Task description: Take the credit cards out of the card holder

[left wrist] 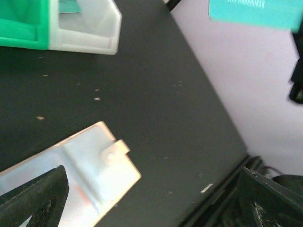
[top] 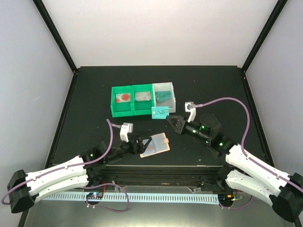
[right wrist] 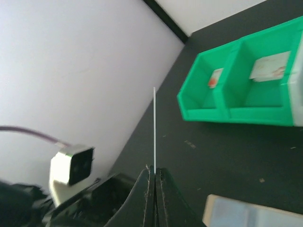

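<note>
The tan card holder (top: 159, 144) lies flat on the black table, its side tab (left wrist: 117, 149) toward the middle. My left gripper (top: 145, 143) stands wide open at the holder's left edge; one finger (left wrist: 41, 198) overlaps it and the other finger (left wrist: 271, 199) is far off it. A teal credit card (top: 160, 112) hangs above the table, with my right gripper (top: 173, 121) shut on its near edge. In the right wrist view that card (right wrist: 154, 127) shows edge-on as a thin line rising from the closed fingertips. Another teal card (top: 164, 96) lies in the bin's white compartment.
A three-compartment bin (top: 124, 109), two parts green and one white, stands behind the holder with small items in the green parts. The held card (left wrist: 255, 12) floats just in front of the white compartment (left wrist: 87, 33). Black frame posts and white walls ring the table.
</note>
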Robot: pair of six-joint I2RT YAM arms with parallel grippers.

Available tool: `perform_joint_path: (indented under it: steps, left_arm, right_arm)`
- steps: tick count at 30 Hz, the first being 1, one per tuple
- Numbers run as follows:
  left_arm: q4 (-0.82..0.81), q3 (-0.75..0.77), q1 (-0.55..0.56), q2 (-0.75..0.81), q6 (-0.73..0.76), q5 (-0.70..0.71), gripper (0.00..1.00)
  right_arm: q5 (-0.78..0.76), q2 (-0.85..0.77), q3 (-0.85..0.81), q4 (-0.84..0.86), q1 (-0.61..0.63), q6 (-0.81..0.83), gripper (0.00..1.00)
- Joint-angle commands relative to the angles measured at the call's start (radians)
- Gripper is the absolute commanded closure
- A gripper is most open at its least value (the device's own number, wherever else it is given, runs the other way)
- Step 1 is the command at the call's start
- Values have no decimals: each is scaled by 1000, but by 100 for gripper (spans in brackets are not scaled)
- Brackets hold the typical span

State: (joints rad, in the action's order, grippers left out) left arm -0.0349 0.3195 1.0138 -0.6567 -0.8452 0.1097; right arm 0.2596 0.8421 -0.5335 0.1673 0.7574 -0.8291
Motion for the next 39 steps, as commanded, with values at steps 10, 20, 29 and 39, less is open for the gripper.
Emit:
perform_joint_path:
  steps: [10, 20, 29, 39]
  left_arm:
    - [199, 69, -42, -126, 143, 53, 1]
    - [124, 35, -153, -187, 191, -108, 1]
    - [119, 51, -167, -198, 239, -146, 1]
    - [165, 100, -179, -221, 265, -118, 1]
  right_arm:
    - [5, 420, -357, -228, -232, 221, 99]
    - [-117, 757, -642, -417, -280, 295, 99]
    - [-51, 1016, -843, -454, -294, 310, 99]
    - [42, 1200, -1016, -493, -318, 312, 99]
